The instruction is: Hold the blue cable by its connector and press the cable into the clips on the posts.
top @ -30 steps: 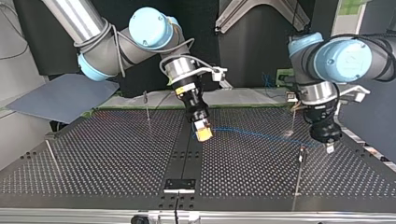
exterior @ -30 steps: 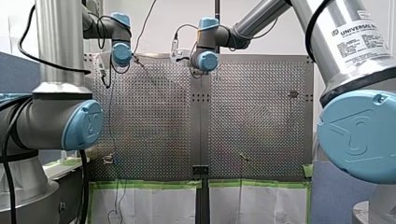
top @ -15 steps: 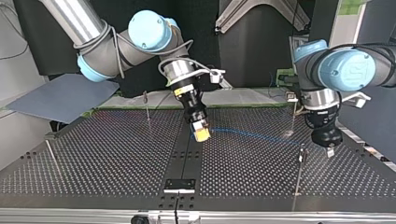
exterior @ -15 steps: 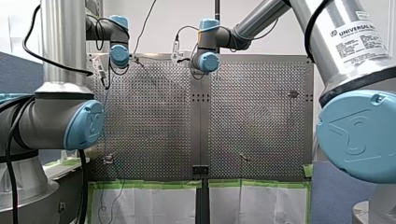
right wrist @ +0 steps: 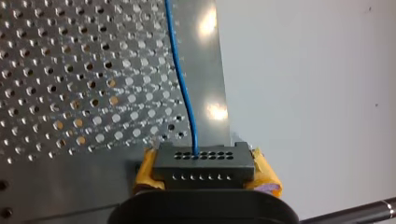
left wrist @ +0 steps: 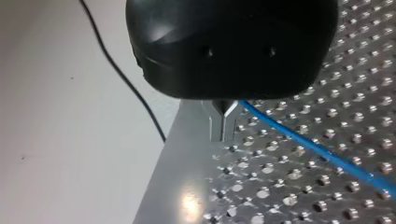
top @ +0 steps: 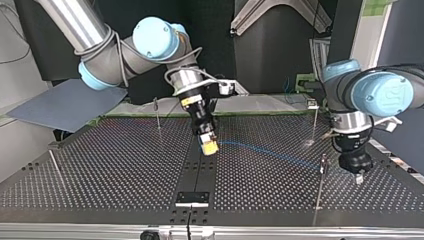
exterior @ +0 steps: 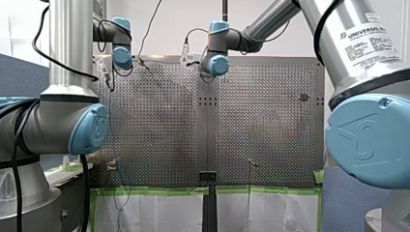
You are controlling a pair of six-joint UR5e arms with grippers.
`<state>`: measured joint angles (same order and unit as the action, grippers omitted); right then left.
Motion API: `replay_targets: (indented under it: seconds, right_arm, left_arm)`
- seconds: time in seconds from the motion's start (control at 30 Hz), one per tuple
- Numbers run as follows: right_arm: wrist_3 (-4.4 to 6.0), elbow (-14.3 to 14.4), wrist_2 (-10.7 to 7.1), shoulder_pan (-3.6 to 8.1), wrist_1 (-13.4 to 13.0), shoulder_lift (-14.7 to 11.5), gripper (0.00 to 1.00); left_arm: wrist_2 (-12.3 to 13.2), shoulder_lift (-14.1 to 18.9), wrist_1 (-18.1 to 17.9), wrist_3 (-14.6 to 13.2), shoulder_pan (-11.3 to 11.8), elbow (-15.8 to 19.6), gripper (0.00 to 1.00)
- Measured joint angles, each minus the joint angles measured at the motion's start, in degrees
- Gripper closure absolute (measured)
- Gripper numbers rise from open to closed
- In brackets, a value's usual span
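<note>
My right claw (top: pixel 209 146) clamps its yellow pads on the black connector (right wrist: pixel 204 162), low over the perforated table (top: pixel 115 165). The blue cable (top: pixel 270 152) leaves the connector and runs across the table toward a thin post (top: pixel 320 182). My left claw (left wrist: pixel 223 125) has its metal fingers pressed together, and the cable passes just beside them.

Both arms are built of silver tubes joined by grey housings, each capped in light blue. A white label (exterior: pixel 371 41) printed in black with "UNIVERSAL" is carried on my right arm (exterior: pixel 348 68), and black cables (exterior: pixel 34 43) are looped along my left arm (exterior: pixel 70 48). My left tool (top: pixel 358 178) is formed of a rounded black body with short metal fingers (left wrist: pixel 223 123) ahead of it; my right tool (top: pixel 209 147) is tipped with yellow pads (right wrist: pixel 267 176).
</note>
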<state>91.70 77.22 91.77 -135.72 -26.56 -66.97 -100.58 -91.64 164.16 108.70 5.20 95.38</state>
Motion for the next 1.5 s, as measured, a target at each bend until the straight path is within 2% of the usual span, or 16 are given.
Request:
replay_targets:
  seconds: [0.17, 0.4, 0.57, 0.87, 1.07, 1.33, 1.4, 1.43, 1.47, 1.5]
  right_arm:
    - [-0.01, -0.2, -0.06, 1.2, -0.1, 0.1, 1.0]
    - [-0.01, -0.5, -0.29, 2.01, 0.0, 0.6, 1.0]
    - [-0.01, -2.1, -0.96, 3.14, 0.1, 2.4, 1.0]
    - [0.16, -6.2, -2.34, 4.44, 1.2, 5.9, 1.0]
    - [0.65, -8.7, -3.17, 4.98, 1.9, 6.7, 1.0]
    - [1.44, -9.7, -3.89, 5.91, 2.5, 6.9, 1.0]
    - [1.43, -9.7, -3.93, 5.98, 3.0, 6.9, 1.0]
    - [1.41, -9.7, -3.94, 6.0, 3.2, 6.9, 1.0]
    - [1.37, -9.7, -3.94, 6.01, 3.4, 6.9, 1.0]
    - [1.33, -9.7, -3.95, 6.01, 3.6, 6.9, 1.0]
  left_arm:
    - [1.4, -0.7, -0.1, 0.6, 0.9, -0.4, 1.0]
    - [3.7, -2.8, -1.0, 0.9, 1.8, -0.6, 1.0]
    - [5.1, -3.0, -2.2, 1.7, 2.6, -0.9, 1.0]
    - [6.9, -3.2, -2.4, 2.1, 3.2, -1.0, 1.0]
    - [8.3, -3.3, -3.6, 3.9, 3.4, -1.0, 1.0]
    - [9.6, -3.9, -4.7, 6.0, 3.7, -1.0, 1.0]
    - [9.9, -4.2, -4.7, 6.4, 3.7, -1.0, 0.84]
    - [9.9, -4.3, -4.6, 6.5, 3.7, -1.0, 0.84]
    - [9.9, -4.4, -4.6, 6.6, 3.7, -1.0, 0.73]
    - [9.9, -4.5, -4.5, 6.6, 3.7, -1.0, 0.49]
